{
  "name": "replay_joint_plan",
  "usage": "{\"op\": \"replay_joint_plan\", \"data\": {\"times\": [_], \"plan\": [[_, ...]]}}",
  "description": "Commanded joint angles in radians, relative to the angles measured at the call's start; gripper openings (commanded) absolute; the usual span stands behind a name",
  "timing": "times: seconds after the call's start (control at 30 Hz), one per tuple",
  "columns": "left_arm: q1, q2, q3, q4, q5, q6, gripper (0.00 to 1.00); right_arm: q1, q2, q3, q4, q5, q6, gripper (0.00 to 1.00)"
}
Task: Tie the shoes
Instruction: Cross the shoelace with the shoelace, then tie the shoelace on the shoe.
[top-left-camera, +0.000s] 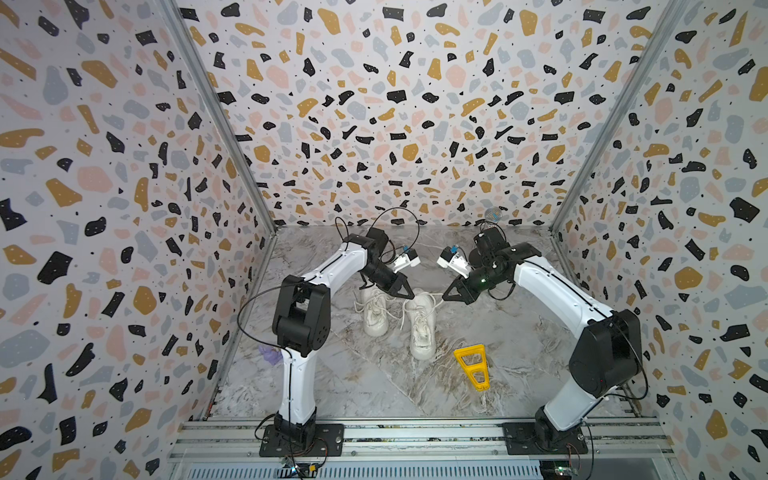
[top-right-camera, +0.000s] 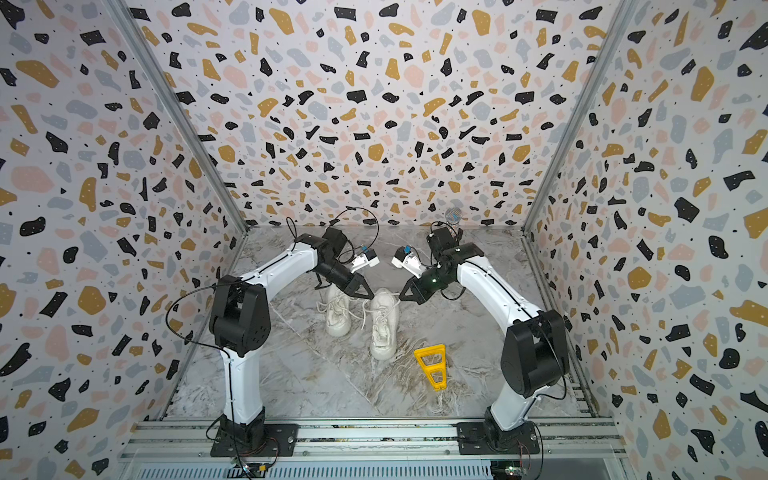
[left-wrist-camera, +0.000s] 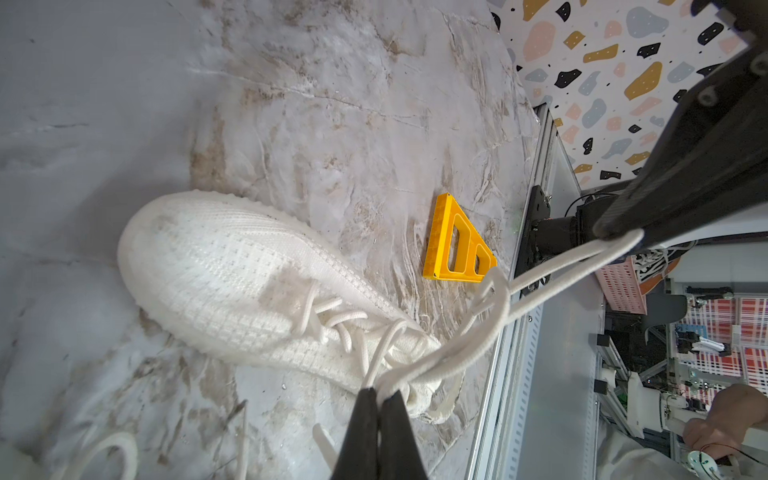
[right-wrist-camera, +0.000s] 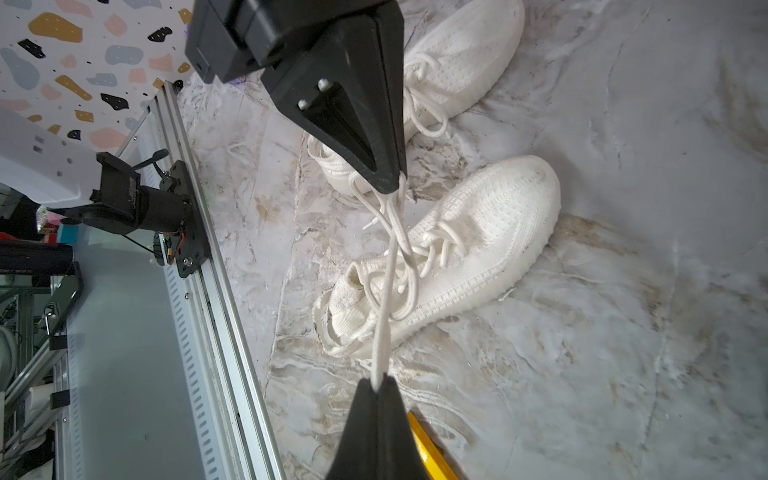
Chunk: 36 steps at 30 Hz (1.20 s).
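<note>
Two white shoes lie side by side on the marble table: one (top-left-camera: 374, 313) (top-right-camera: 337, 318) to the left, the other (top-left-camera: 422, 328) (top-right-camera: 383, 328) beside it. Both grippers hover above this second shoe (left-wrist-camera: 232, 270) (right-wrist-camera: 478, 232). My left gripper (top-left-camera: 411, 296) (top-right-camera: 371, 296) (left-wrist-camera: 380, 392) is shut on its white laces (left-wrist-camera: 449, 357). My right gripper (top-left-camera: 444, 297) (top-right-camera: 401, 297) (right-wrist-camera: 380, 384) is shut on a lace strand (right-wrist-camera: 388, 291) that runs taut across to the left fingertips (right-wrist-camera: 386, 174). The first shoe (right-wrist-camera: 461, 54) lies with loose laces.
A yellow triangular plastic piece (top-left-camera: 471, 365) (top-right-camera: 432, 365) (left-wrist-camera: 457, 245) lies just right of the shoes' heels. A purple scrap (top-left-camera: 268, 353) sits by the left wall, a round mesh ball (top-left-camera: 492, 215) at the back. Aluminium rail (top-left-camera: 415, 432) runs along the front edge.
</note>
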Motion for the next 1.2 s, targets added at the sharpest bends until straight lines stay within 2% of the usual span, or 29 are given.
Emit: {"op": "replay_joint_plan", "data": {"times": [0.0,0.27,0.5,0.73,0.83,0.97,1.17], "plan": [[0.008,-0.016,-0.020,0.054,-0.027,-0.022,0.00,-0.005,-0.008,0.019,-0.112,0.066,-0.029,0.00],[0.005,0.020,-0.039,0.125,-0.018,-0.064,0.00,-0.005,0.067,0.062,-0.110,0.048,-0.045,0.00],[0.008,0.048,-0.038,0.175,-0.043,-0.093,0.00,-0.007,0.121,0.166,-0.187,0.190,-0.079,0.00],[0.007,0.044,-0.040,0.215,-0.057,-0.113,0.00,-0.021,0.144,0.270,-0.444,-0.043,-0.223,0.00],[0.007,0.050,-0.045,0.222,-0.057,-0.112,0.00,-0.021,0.153,0.265,-0.476,-0.007,-0.236,0.00],[0.005,0.059,-0.055,0.228,-0.051,-0.117,0.00,-0.025,0.222,0.297,-0.491,0.106,-0.186,0.00],[0.003,0.075,-0.052,0.247,-0.025,-0.153,0.00,-0.029,0.274,0.289,-0.399,0.113,-0.163,0.00]]}}
